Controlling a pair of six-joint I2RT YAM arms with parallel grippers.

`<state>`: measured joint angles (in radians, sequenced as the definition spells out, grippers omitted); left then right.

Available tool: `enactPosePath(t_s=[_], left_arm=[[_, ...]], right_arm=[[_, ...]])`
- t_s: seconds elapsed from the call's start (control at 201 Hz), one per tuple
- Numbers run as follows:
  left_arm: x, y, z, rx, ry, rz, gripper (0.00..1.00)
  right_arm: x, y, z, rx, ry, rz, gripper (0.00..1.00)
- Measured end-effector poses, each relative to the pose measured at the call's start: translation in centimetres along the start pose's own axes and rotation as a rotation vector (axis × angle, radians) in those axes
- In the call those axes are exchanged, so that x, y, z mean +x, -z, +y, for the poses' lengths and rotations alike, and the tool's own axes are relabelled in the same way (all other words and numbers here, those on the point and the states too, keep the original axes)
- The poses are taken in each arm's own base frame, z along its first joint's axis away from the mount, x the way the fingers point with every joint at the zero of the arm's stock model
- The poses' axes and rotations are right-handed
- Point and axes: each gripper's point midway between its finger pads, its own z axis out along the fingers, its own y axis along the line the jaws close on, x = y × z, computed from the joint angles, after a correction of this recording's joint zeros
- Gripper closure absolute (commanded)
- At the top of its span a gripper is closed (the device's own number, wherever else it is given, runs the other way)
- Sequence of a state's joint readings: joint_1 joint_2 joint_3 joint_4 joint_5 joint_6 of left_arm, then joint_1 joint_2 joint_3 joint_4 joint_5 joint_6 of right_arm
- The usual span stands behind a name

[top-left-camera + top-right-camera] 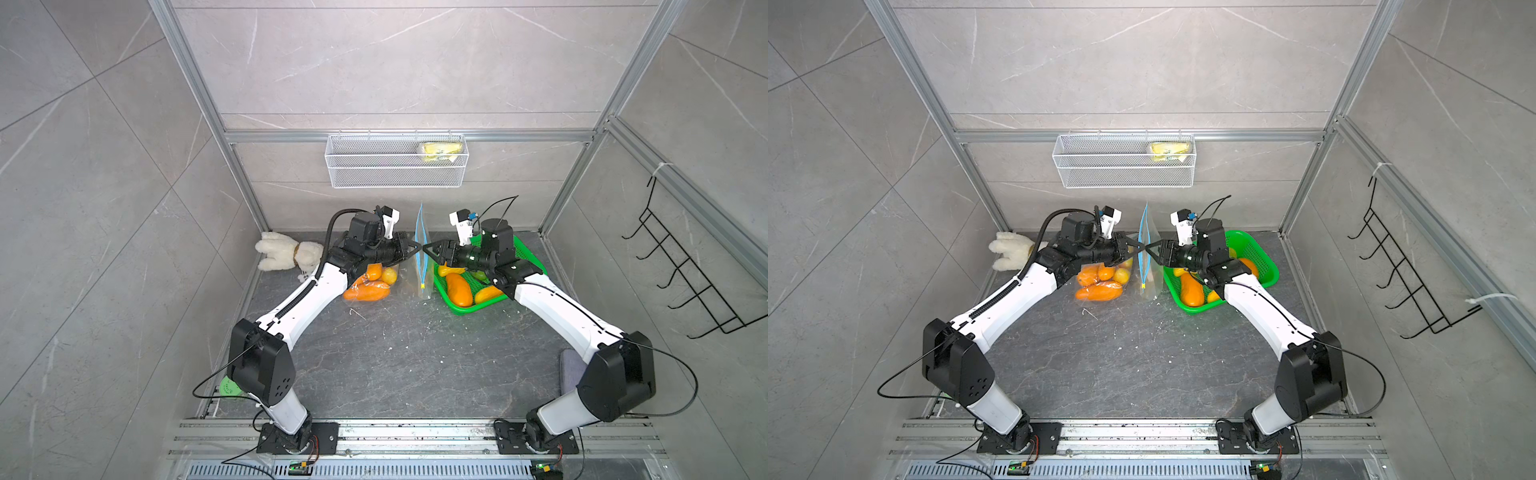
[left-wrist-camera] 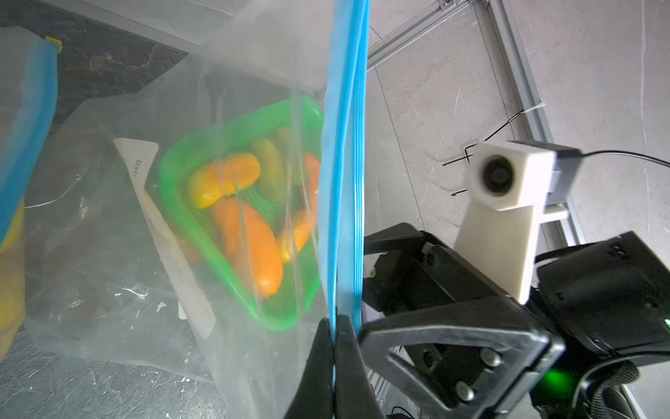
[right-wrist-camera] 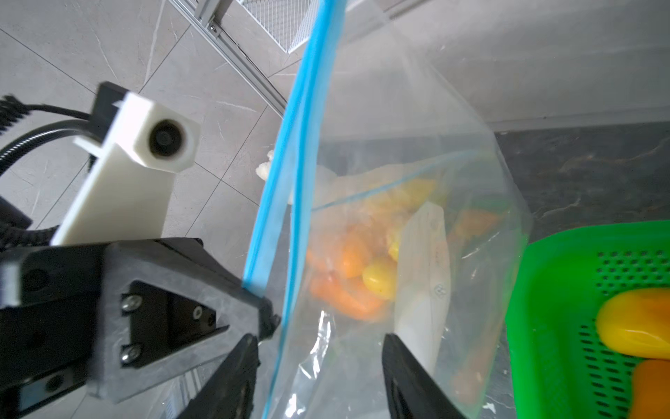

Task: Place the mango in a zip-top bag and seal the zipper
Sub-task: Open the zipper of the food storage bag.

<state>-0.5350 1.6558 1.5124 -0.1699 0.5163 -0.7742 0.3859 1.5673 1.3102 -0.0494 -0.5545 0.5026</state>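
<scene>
A clear zip-top bag (image 1: 420, 259) with a blue zipper (image 2: 344, 145) hangs upright between both arms at the back of the table. My left gripper (image 2: 335, 326) is shut on the zipper strip, also seen in a top view (image 1: 417, 246). Facing it, my right gripper (image 3: 319, 341) stands open, its jaws on either side of the bag's film without pinching it. The held bag looks empty. Several orange and yellow mangoes (image 1: 459, 289) lie in the green basket (image 1: 530, 255) under the right arm.
A second clear bag holding mangoes (image 1: 370, 286) lies under the left arm. A cream plush toy (image 1: 286, 251) sits at the back left. A white wire basket (image 1: 395, 164) hangs on the back wall, a black hook rack (image 1: 685, 270) on the right wall.
</scene>
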Motion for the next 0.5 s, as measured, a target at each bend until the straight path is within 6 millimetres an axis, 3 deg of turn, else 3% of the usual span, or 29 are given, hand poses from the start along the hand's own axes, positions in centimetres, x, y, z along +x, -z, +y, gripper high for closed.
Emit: enactPosePath(t_s=[0.105,0.179,0.254,0.353,0.498], left_arm=[[-0.1,0.0,0.1,-0.006,0.002,-0.006,1.0],[-0.1,0.0,0.1,-0.007,0.002,-0.006,1.0],[-0.1,0.0,0.1,-0.008,0.001,-0.006,1.0],[-0.2,0.1,0.4,-0.034,0.0,-0.012,1.0],[-0.6,0.5,2.0,-0.136,-0.003,-0.045,1.0]], right_arm=[[0.3,-1.0,-0.7,0.0,-0.021,0.018,0.69],[0.1,-1.2,-0.8,0.016,-0.028,0.018,0.76],[-0.3,-1.2,-0.7,0.034,-0.018,0.009,0.96],[-0.5,-1.2,-0.9,0.09,-0.009,0.004,1.0],[-0.1,-0.4,-3.5,0.287,0.006,0.017,1.0]])
